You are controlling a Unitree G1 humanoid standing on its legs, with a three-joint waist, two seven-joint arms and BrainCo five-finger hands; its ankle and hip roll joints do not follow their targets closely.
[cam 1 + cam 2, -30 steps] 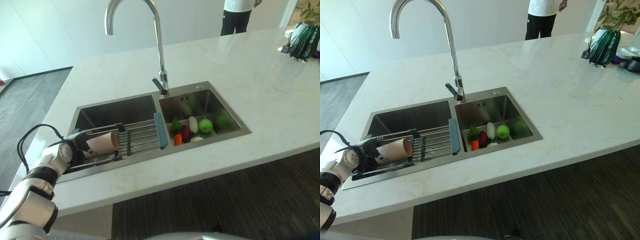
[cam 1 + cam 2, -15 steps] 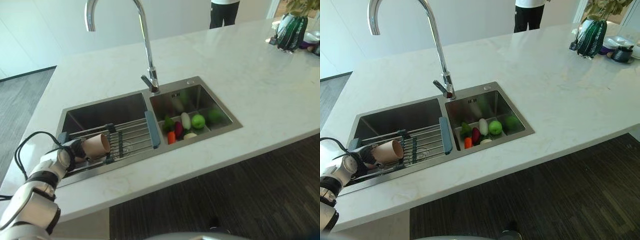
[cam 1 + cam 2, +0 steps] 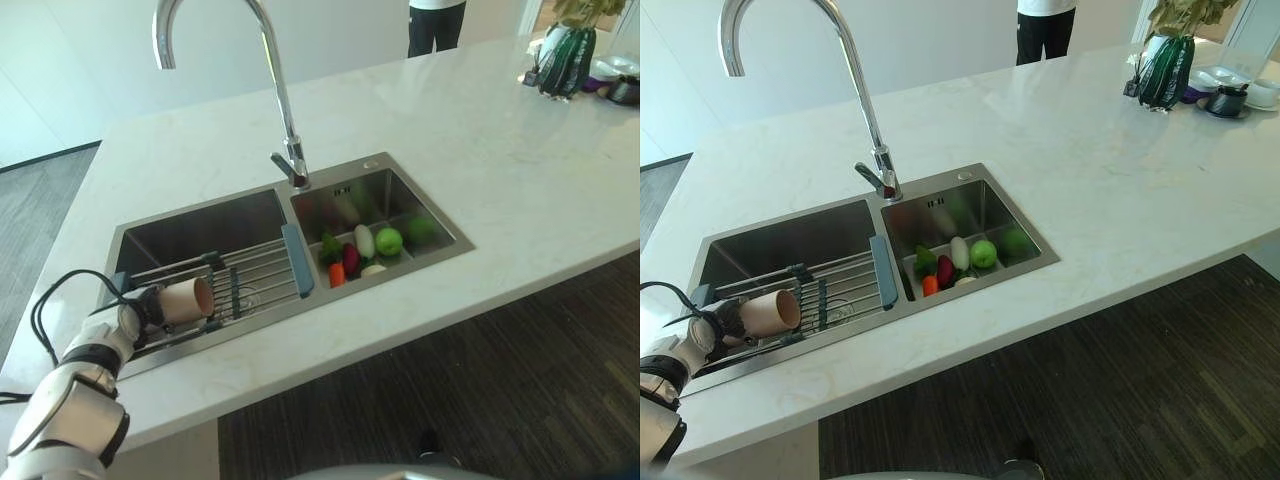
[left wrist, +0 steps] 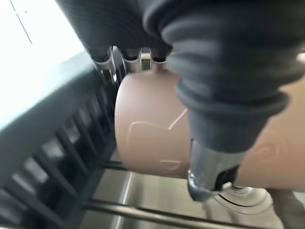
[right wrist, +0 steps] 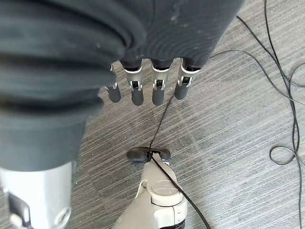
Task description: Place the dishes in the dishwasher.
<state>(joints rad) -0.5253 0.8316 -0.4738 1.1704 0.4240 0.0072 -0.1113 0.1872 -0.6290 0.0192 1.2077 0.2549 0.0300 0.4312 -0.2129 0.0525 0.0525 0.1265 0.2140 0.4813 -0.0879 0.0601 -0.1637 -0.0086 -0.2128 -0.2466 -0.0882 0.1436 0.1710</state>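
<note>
Cup [image 3: 186,300] sideways, left robot hand [image 3: 148,307] closing around it over sink rack [image 3: 262,278]; lift clear of rack bars before carrying; right robot hand [image 5: 145,86] hangs relaxed, empty.

Big white marble-look surface [image 3: 480,130] with faint veining, kind of an island. A steel double sink [image 3: 180,232] is set into it, with a tall curved chrome faucet [image 3: 270,80] between the two basins. Floor [image 3: 480,390] is dark grey striped carpet, greyer on the far left. Plain white wall [image 3: 90,60] behind. A green vase [image 3: 1164,68] with a plant sits at the far corner, and a person [image 3: 435,22] in dark trousers stands past the surface.
</note>
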